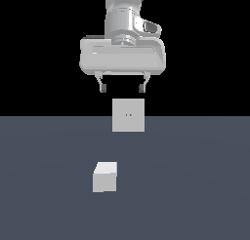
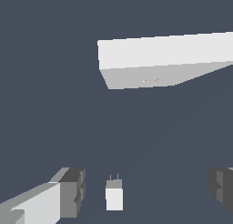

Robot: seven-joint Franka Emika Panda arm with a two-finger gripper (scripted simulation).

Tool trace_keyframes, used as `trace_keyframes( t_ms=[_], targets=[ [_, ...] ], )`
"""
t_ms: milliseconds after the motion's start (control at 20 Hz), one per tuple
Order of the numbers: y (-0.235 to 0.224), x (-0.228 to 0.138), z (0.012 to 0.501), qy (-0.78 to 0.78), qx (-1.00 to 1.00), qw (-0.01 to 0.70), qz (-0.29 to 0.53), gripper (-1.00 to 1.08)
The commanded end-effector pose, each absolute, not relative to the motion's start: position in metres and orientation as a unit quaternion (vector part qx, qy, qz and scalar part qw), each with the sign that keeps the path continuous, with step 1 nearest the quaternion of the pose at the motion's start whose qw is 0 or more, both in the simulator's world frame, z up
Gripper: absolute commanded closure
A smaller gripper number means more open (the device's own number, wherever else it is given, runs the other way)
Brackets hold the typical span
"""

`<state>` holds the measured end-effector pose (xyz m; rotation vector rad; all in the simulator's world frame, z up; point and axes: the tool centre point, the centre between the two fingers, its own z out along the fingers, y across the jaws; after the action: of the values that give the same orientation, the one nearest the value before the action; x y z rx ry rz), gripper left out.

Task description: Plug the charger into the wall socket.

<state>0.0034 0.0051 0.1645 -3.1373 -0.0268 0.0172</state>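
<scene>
Charger [image 1: 105,176] lies free on desk [image 1: 195,195]; looks light, rigid; grasp its flat sides. Gripper [image 1: 122,87] wide, empty above socket [image 1: 128,115].

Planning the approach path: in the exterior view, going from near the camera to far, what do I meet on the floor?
charger → wall socket. The gripper hangs above, jaws open and empty.

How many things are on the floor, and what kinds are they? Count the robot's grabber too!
Small plain white cube-like charger: 1
Upright flat pale-grey square wall socket plate with two tiny orange dots: 1
Light-grey robot gripper, jaws open and holding nothing: 1
Total: 3
</scene>
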Motion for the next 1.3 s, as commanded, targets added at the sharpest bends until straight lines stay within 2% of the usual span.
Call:
trace_keyframes(
  t_ms=[0,600,1250],
  targets=[
    [0.005,0.003,0.164,-0.009,-1.000,0.002,0.005,-0.92],
    [0.009,-0.018,0.148,-0.011,-1.000,0.002,0.003,-0.92],
    [0.022,-0.086,0.092,-0.021,-1.000,0.001,-0.006,-0.92]
  ],
)
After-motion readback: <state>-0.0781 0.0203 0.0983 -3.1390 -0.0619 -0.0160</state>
